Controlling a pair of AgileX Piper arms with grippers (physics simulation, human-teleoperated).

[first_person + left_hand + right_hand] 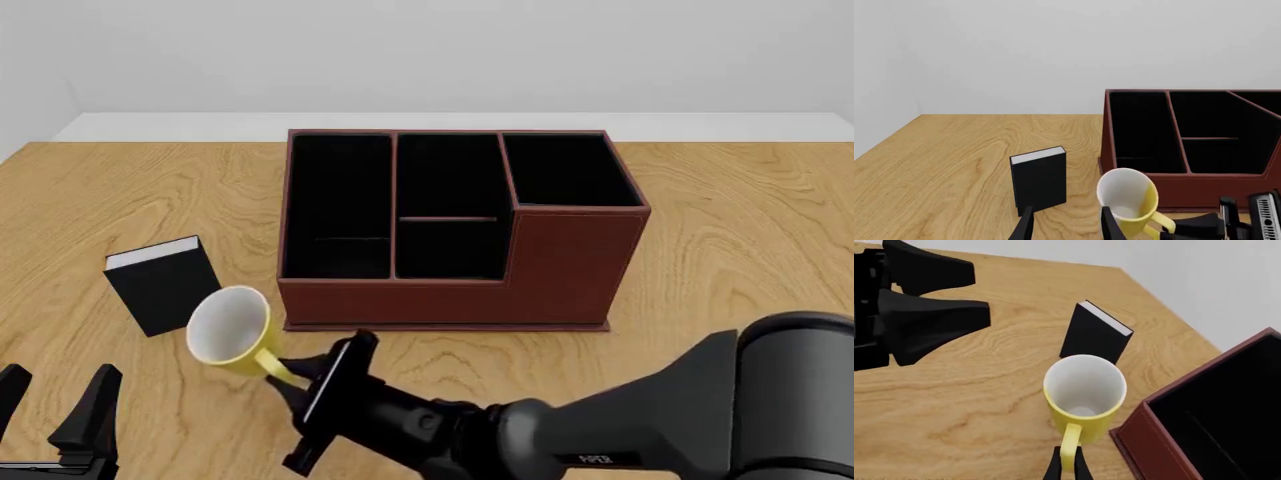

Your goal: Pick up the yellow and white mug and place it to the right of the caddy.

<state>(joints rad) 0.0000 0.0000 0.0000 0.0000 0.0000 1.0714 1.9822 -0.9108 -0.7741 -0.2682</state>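
Right gripper (296, 385) up front, clamped on handle of yellow and white mug (230, 330), tipped, lifted off table (747, 240). Caddy (454, 225) seen just behind mug. Book (163, 285) beside mug. Left gripper (54, 410) spread, nothing held.

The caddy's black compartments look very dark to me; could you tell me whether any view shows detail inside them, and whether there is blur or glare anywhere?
Front view: the caddy is sharp, its compartments near-uniform black, only the dividers readable. Left wrist view: the same flat black, no glare. Right wrist view: the mug is crisp, evenly lit, with soft shading inside; no blur.
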